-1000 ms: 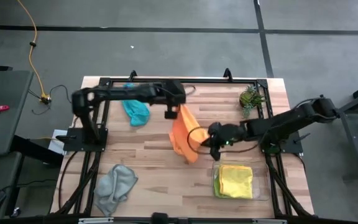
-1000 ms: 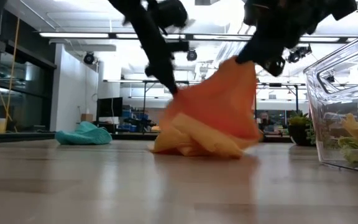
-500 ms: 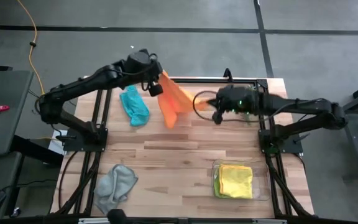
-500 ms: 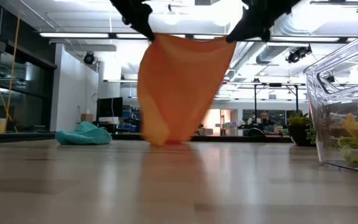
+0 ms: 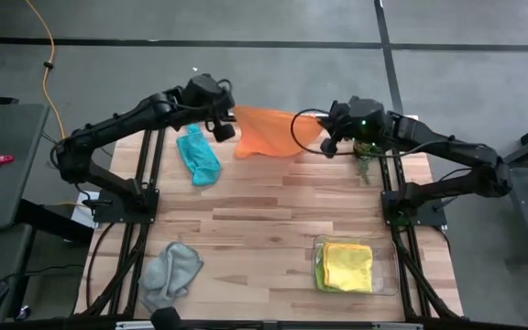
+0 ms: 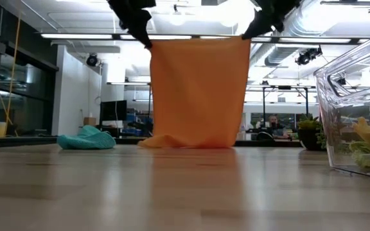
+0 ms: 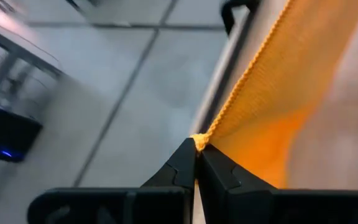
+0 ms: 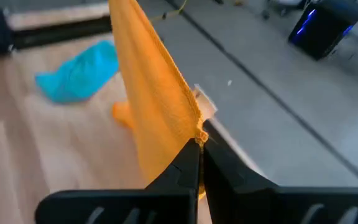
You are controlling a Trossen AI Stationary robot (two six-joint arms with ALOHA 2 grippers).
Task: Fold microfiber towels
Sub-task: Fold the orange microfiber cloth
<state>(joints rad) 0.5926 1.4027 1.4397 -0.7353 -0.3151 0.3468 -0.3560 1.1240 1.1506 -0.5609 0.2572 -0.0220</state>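
- Over the far edge of the table [image 5: 246, 220], the orange towel [image 5: 269, 135] hangs spread between both arms, its lower hem just brushing the wood in the low view.
- Left gripper [image 7: 197, 148] is pinched fully closed on one top corner; right gripper [image 8: 199, 142] is pinched closed on the other corner — each holds only a small tuft at the stitched edge.
- Cloth looks light and limp: it drapes flat under its own weight and would likely slump or bunch if either corner slipped. Corners seem the right place to hold, since a grip mid-edge would let the sheet sag.
- Teal towel [image 5: 199, 156] lies crumpled at far left; grey towel [image 5: 170, 272] sits in a heap at near left.
- Clear plastic tray [image 5: 390, 266] stands near right and holds the yellow towel [image 5: 347, 266], folded, on top of a lime green towel [image 6: 365, 155] — only its edge shows.
- Small potted plant [image 6: 311, 138] stands at far right.
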